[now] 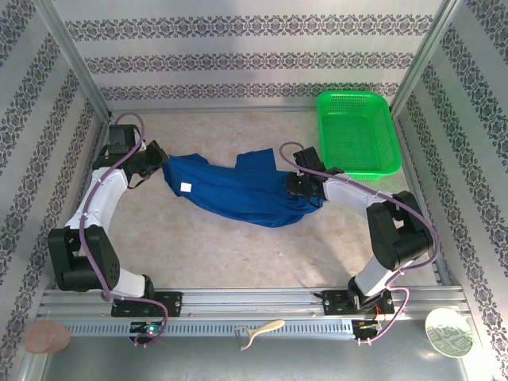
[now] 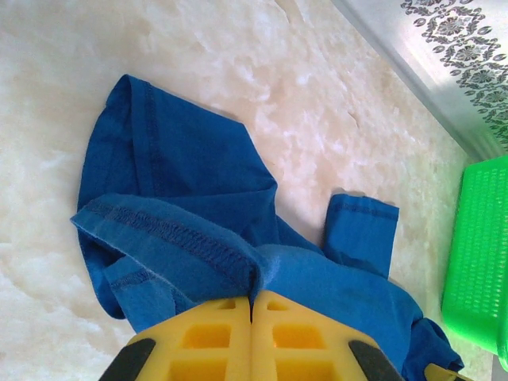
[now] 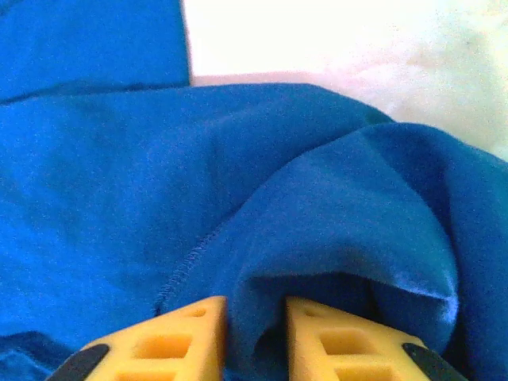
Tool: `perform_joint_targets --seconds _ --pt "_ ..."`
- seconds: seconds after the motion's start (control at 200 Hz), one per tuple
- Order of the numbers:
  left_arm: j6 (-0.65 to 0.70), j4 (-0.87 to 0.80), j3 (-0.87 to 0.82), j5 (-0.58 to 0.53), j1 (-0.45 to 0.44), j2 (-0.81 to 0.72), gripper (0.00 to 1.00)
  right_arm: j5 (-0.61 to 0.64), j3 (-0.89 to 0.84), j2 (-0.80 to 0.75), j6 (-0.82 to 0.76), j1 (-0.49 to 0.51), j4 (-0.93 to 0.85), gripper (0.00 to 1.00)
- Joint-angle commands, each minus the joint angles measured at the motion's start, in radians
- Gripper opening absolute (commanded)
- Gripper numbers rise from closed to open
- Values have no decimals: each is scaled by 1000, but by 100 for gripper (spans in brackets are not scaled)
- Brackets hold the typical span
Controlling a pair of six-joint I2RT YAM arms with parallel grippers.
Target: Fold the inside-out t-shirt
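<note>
The left claw (image 2: 252,305) is clamped on a hem at the nine o'clock end of the inside-out t-shirt (image 1: 238,190), which lies bunched in the middle of the bench (image 1: 238,254). The right claw (image 3: 255,317), at three o'clock, stands narrowly apart around a fold; whether it grips cannot be told. Seemingly no fold is made yet; all folding remains.
</note>
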Motion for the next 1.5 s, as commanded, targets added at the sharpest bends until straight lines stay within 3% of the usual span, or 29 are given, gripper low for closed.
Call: perform_joint_targets --seconds 0.0,0.17,0.42,0.595,0.879,1.069,1.174,1.299,1.494 --pt "15 34 -12 10 14 -28 0 22 48 17 -23 3 -16 0" --pt "-19 43 65 48 26 4 0 -51 230 -74 -117 -41 -112 0" --pt "-123 -12 514 122 64 76 0 -187 610 -301 -79 -150 -167 0" --pt "-188 -24 723 145 84 68 0 -247 729 -397 -45 -188 -176 0" --pt "-255 39 640 144 97 -100 0 -318 679 -542 8 -193 -163 0" --pt "-268 30 757 112 98 -143 0 -345 811 -578 15 -194 -190 0" --pt "-270 31 778 104 98 -114 0 -352 844 -564 14 -194 -190 0" --pt "-289 103 671 119 98 -51 0 -349 770 -516 19 -194 -144 0" --pt "-297 224 607 132 98 133 0 -350 737 -333 4 -191 -52 0"
